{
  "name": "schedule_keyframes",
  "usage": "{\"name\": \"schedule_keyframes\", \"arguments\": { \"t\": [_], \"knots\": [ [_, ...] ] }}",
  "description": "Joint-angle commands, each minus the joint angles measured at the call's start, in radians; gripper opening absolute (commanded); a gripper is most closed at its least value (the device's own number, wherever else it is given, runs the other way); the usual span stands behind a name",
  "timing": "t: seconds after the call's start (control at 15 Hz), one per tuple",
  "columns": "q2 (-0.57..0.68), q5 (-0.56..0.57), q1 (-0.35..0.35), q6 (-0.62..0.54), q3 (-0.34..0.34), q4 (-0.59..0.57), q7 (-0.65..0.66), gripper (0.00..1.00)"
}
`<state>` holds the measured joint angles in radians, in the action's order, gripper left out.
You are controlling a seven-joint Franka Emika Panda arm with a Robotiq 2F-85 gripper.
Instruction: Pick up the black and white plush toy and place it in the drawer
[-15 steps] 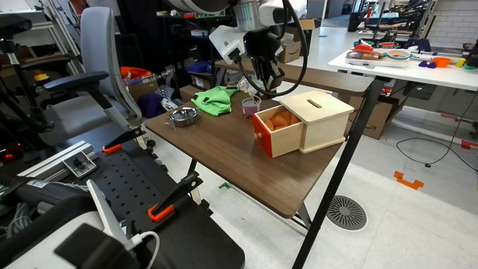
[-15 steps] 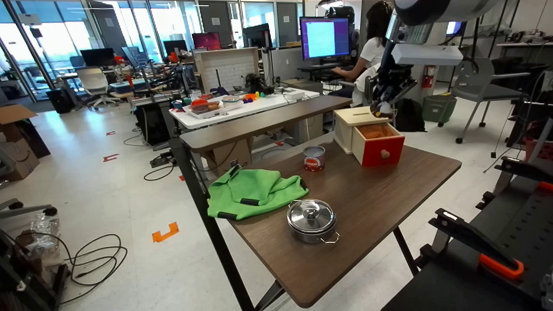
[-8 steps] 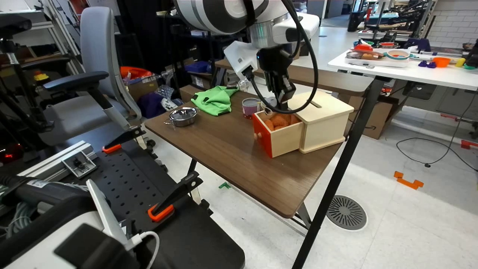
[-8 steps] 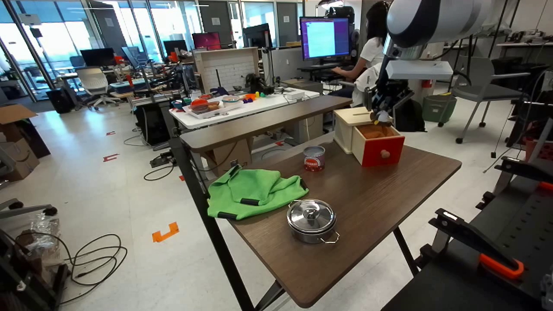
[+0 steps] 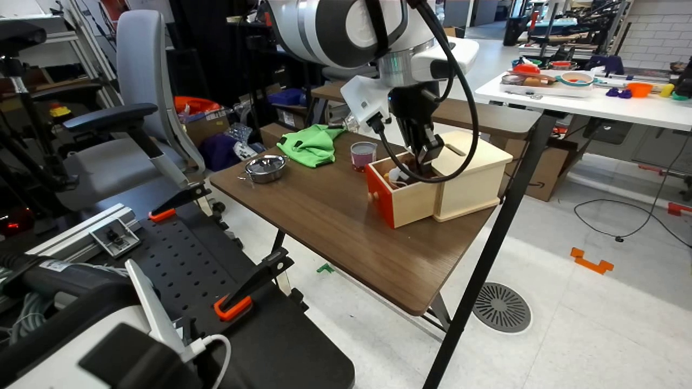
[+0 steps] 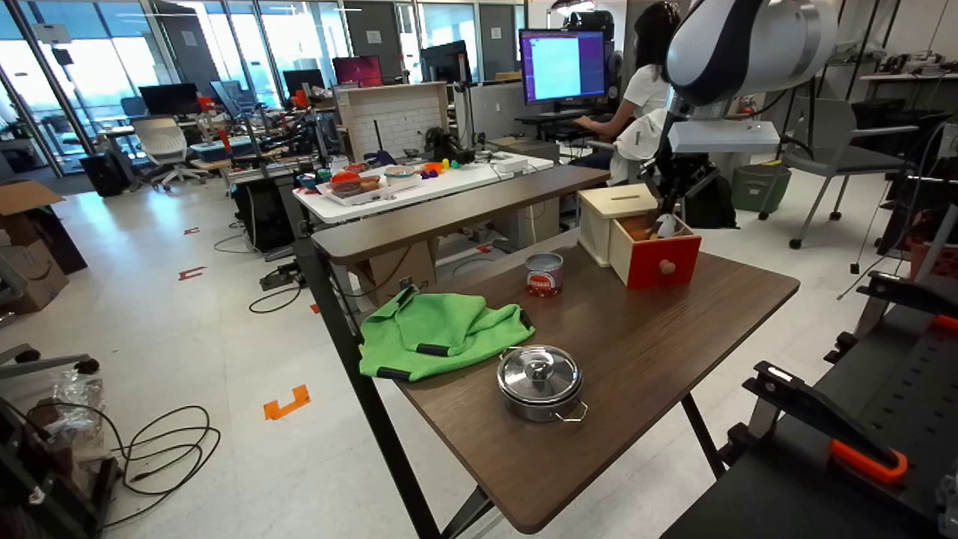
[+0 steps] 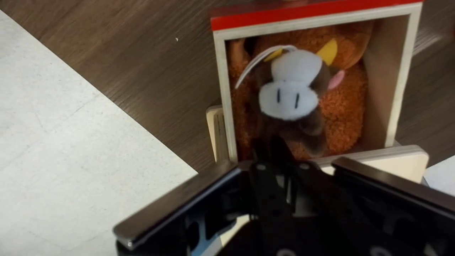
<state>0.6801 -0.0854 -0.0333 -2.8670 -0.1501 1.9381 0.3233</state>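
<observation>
A small plush toy (image 7: 288,99) has a white face patch and muzzle, a dark brown body, yellow horns and a pink ear. It is inside the open red-fronted drawer (image 7: 312,16), over orange fuzzy plush (image 7: 346,106). My gripper (image 7: 267,141) points down into the drawer, its fingers close together at the toy's dark body. The toy's white part also shows at the drawer in both exterior views (image 5: 397,175) (image 6: 664,226). The drawer (image 5: 381,197) sticks out of a pale wooden box (image 5: 476,181). The fingertips are dark and partly hidden in the exterior views.
A tin can (image 6: 544,275) stands beside the box on the brown table (image 6: 629,352). A green cloth (image 6: 441,337) and a lidded steel pot (image 6: 539,378) lie farther along. A raised shelf (image 5: 470,116) runs behind the box. My cable (image 5: 470,135) loops beside the gripper.
My gripper has moved over to the drawer and down, carrying the toy from above the drawer's level to inside it. The drawer, box and other objects have not moved.
</observation>
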Motion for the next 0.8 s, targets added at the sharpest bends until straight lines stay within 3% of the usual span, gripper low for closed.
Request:
{"name": "schedule_keyframes", "arguments": {
  "t": [0.0,0.53,0.6,0.73],
  "knots": [
    [0.027,-0.012,0.023,-0.009,-0.026,-0.025,0.013,0.38],
    [-0.038,-0.020,0.007,0.009,0.008,0.028,-0.021,0.94],
    [-0.056,-0.022,0.003,0.009,0.017,0.042,-0.029,0.99],
    [-0.109,-0.034,-0.014,0.017,0.049,0.083,-0.051,1.00]
  ]
}}
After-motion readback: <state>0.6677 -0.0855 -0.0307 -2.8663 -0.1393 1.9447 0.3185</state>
